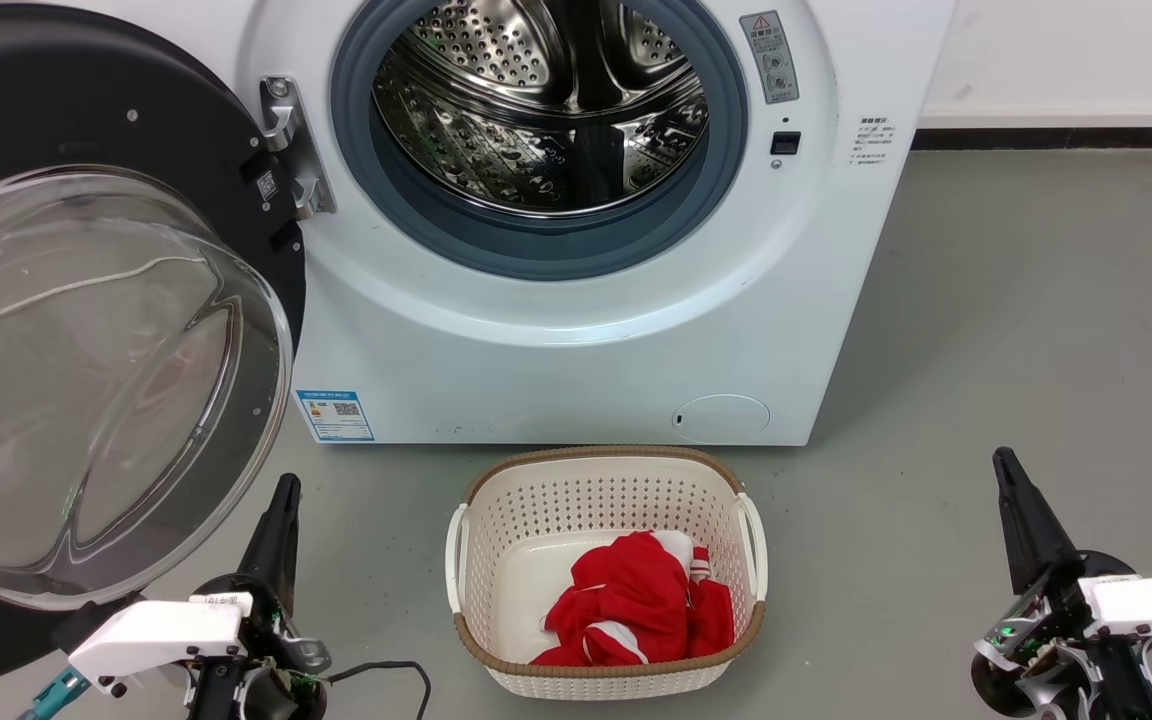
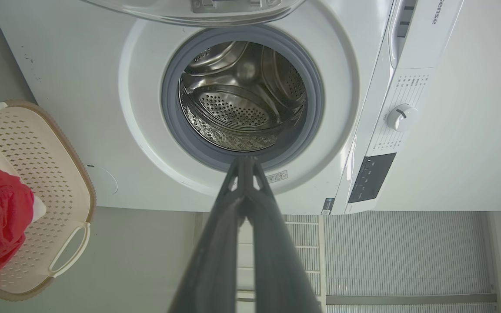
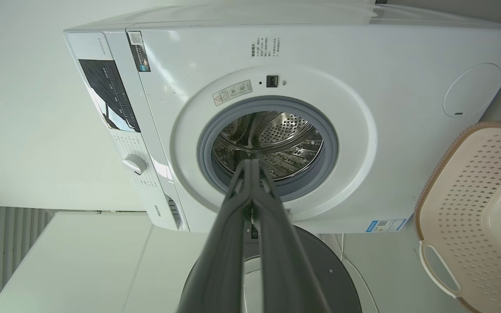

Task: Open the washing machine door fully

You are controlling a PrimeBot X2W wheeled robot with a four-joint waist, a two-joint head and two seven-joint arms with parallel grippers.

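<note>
We judge the opening step all but done. The washing machine door [image 1: 106, 330] stands wide open on its hinge [image 1: 286, 140] at nine o'clock from the drum [image 1: 546, 110], its inner face towards us and well clear of the washing machine [image 1: 556, 350] front.

The left gripper [image 1: 284, 495] sits at seven o'clock in the head view, just beside the door's lower rim, fingers pressed together on nothing. The right gripper [image 1: 1011, 480], at five o'clock, is likewise closed and empty.

Any further move would be a light outward nudge on the rim.

The door is a glossy black disc with a clear, bulging glass bowl, smooth and probably slippery. The drum is perforated steel, ringed by a blue-grey rubber gasket [image 1: 536, 250].
</note>
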